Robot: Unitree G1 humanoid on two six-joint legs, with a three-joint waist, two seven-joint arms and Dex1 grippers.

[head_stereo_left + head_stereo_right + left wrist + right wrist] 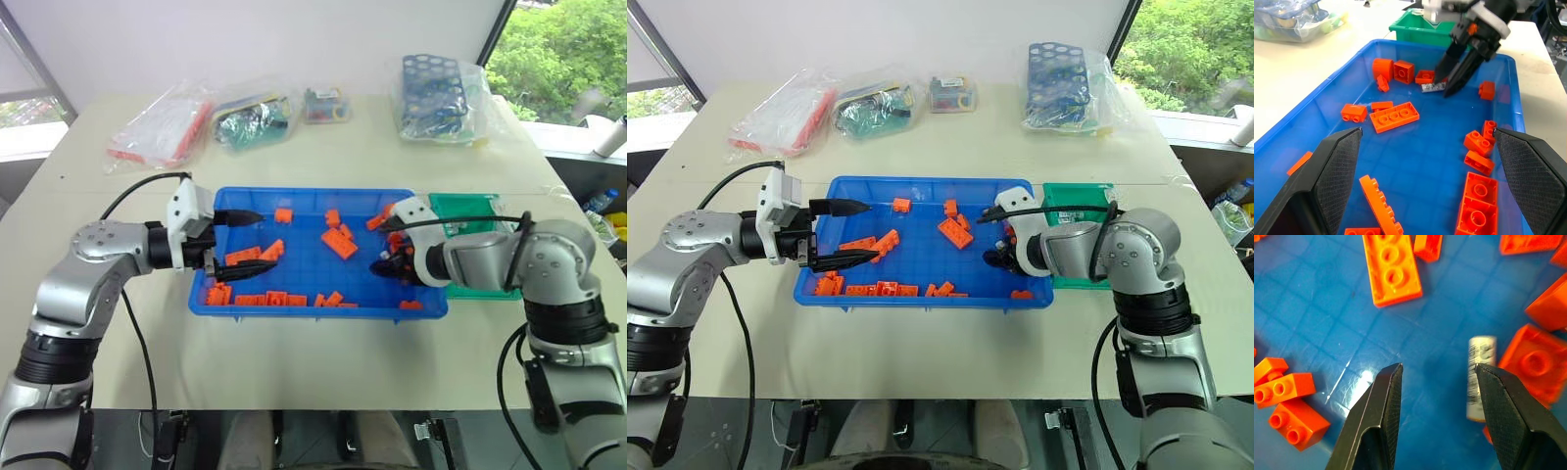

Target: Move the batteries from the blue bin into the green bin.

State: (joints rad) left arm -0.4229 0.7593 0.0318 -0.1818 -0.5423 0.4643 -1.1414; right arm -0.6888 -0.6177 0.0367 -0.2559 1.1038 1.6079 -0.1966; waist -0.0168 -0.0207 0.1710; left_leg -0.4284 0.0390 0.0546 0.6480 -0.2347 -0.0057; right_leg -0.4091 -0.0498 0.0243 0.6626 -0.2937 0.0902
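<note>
One battery (1480, 377) lies in the blue bin (294, 201), touching a finger of the right gripper (1437, 377), whose jaws stand apart. Left gripper (250, 240): apart, empty. One green bin (470, 206) adjoins the blue bin. Beige surface (323, 147), window beyond.

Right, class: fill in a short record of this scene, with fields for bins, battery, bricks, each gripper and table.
blue bin: holds scattered orange bricks and one visible battery
green bin: beside the blue bin's right end
battery: lies flat on the blue bin's floor, next to a brick
right gripper: open, low over the battery, one finger beside it
left gripper: open, over the blue bin's left end, holding nothing
table: bagged items along the far edge
</note>
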